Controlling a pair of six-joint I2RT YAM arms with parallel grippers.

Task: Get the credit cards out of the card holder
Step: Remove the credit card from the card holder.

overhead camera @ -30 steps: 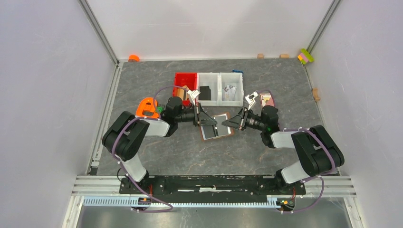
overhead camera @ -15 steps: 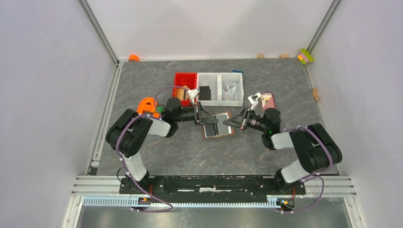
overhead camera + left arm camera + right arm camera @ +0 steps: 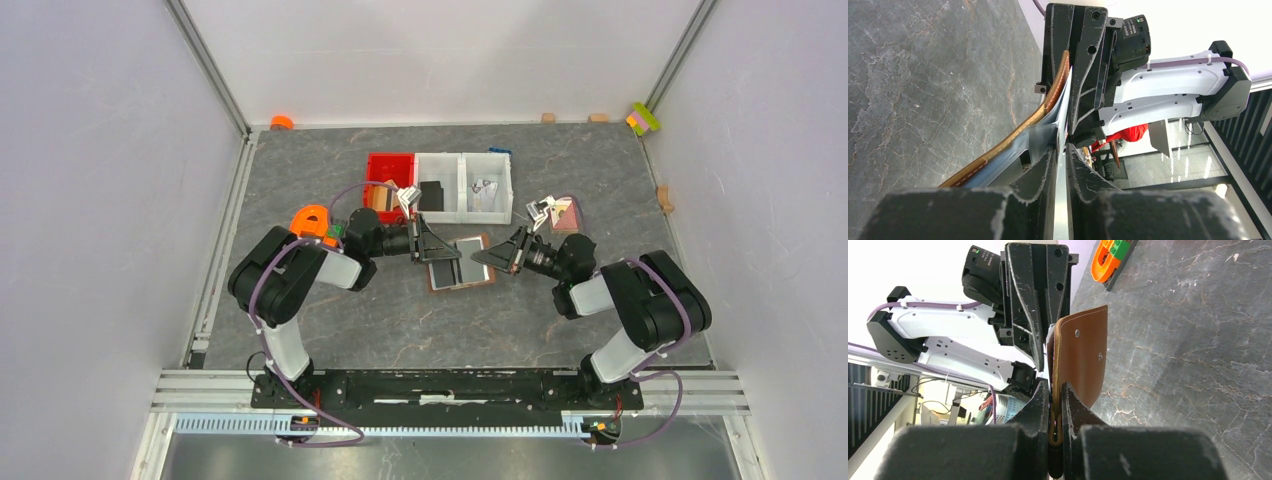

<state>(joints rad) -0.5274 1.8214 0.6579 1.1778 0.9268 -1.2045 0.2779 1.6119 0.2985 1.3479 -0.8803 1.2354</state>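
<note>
- The card holder (image 3: 460, 263) is held open in the air just in front of the white two-compartment bin (image 3: 461, 190), on the arm-base side of it. It sits below the divider, with its pale inside facing up.
- Two credit cards (image 3: 446, 273) show as dark grey rectangles on the holder's two halves. One is nearer the white bin than the other.
- The left gripper (image 3: 436, 253) comes in level from the white bin's front-left corner and meets the holder's left edge.
- In the left wrist view its jaws stand almost together, pinching a thin pale layer of the holder's inside, seen edge-on. The brown leather curves away outside the left finger. Whether a card lies in that pinched layer cannot be told.
- The right gripper (image 3: 487, 257) reaches in from in front of the white bin's right compartment and meets the holder's right edge, facing the left gripper across the holder.
- In the right wrist view its jaws are clamped tight on the brown leather rim, and the outer face with its two snap studs stands up past the fingertips.
- A red bin (image 3: 390, 157) touches the white bin's left side.
- A black square piece (image 3: 432, 195) lies in the white bin's left compartment.
- A pink-red picture card (image 3: 563, 211) lies to the white bin's right, apart from it.
</note>
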